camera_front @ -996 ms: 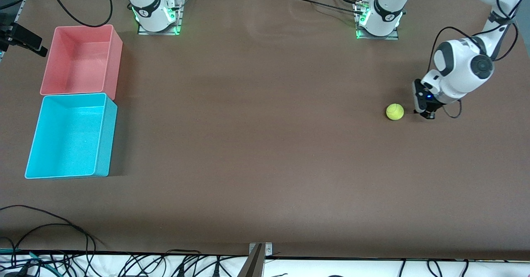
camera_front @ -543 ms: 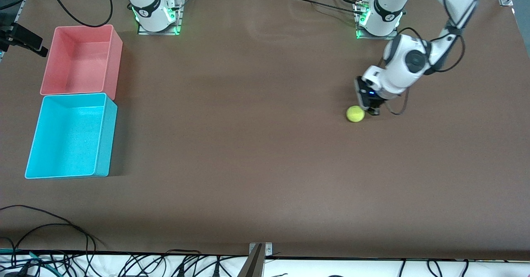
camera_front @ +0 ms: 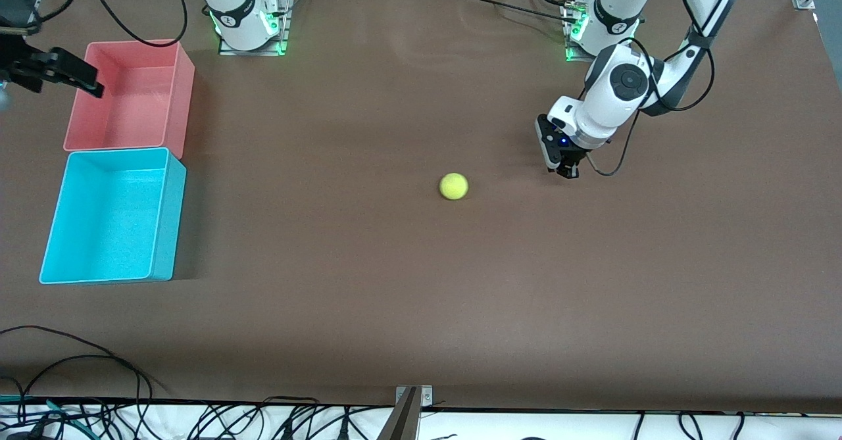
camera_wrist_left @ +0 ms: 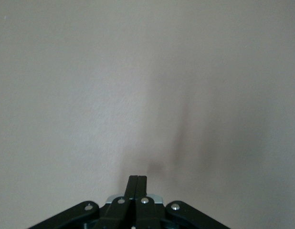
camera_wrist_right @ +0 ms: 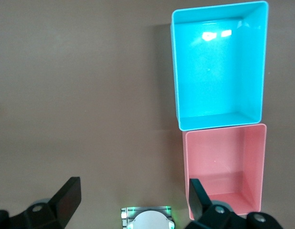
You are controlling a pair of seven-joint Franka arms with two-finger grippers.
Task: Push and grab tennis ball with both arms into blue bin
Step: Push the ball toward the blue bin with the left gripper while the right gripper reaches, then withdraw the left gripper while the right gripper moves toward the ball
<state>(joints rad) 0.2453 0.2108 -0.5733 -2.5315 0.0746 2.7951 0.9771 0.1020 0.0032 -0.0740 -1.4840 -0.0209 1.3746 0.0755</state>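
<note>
Tennis ball point(camera_front: 454, 186) rolled clear of left pincer point(camera_front: 568, 173) pressed together, right pincer point(camera_wrist_right: 133, 198) spread.

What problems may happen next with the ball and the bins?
1. The tennis ball lies loose on the open table, apart from the shut left gripper; it may roll off course.
2. The blue bin touches the pink bin, so the ball could land in the wrong one.
3. The open right gripper, over the pink bin, may mistime its grab.

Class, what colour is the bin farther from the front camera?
Pink, clearest in the front view.
</note>
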